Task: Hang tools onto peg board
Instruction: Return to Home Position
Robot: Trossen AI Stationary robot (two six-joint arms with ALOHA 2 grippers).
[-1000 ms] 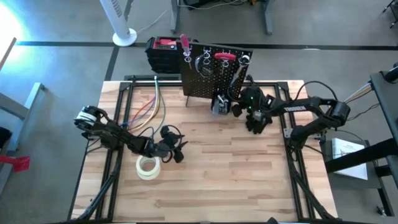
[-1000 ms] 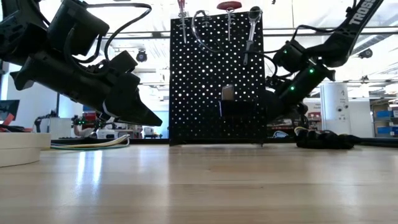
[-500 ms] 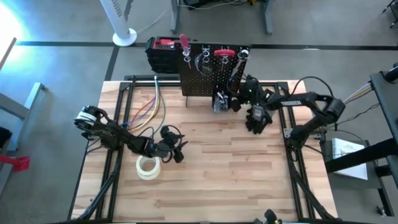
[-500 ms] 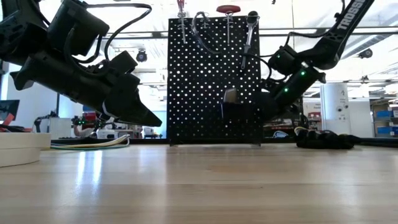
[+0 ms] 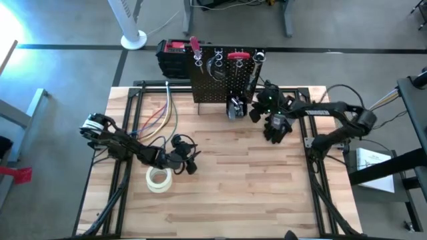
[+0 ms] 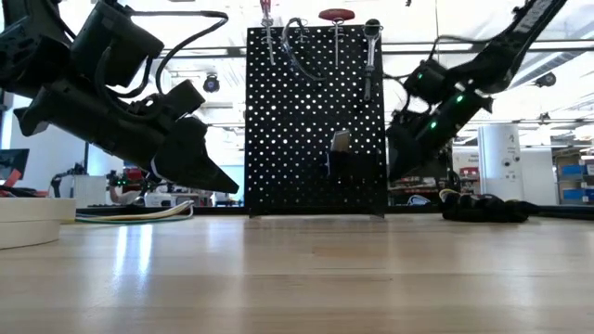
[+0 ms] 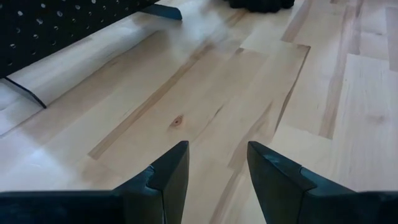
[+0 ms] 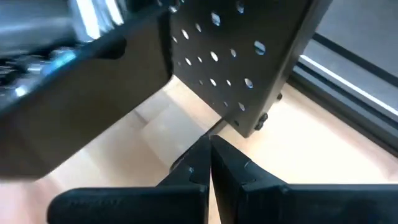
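Beside peg board (image 5: 223, 77), far side of desk (image 5: 253, 193): my right tool (image 5: 256, 112) clenched, empty, just off black bin (image 8: 81, 112) (short bits (image 5: 233, 105) lie inside, probably unhookable). Long tools (image 6: 336, 16) hang from top hooks. Left tool (image 7: 217, 155) released, low over desk.

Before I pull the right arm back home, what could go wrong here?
1. The right gripper, shut, sits close beside the black bin low on the peg board; a sideways swing could bump the board and shake the hung tools.
2. The black gloves lie right by that arm; a low retreat may drag them.
The left gripper waits open, near the tape roll.
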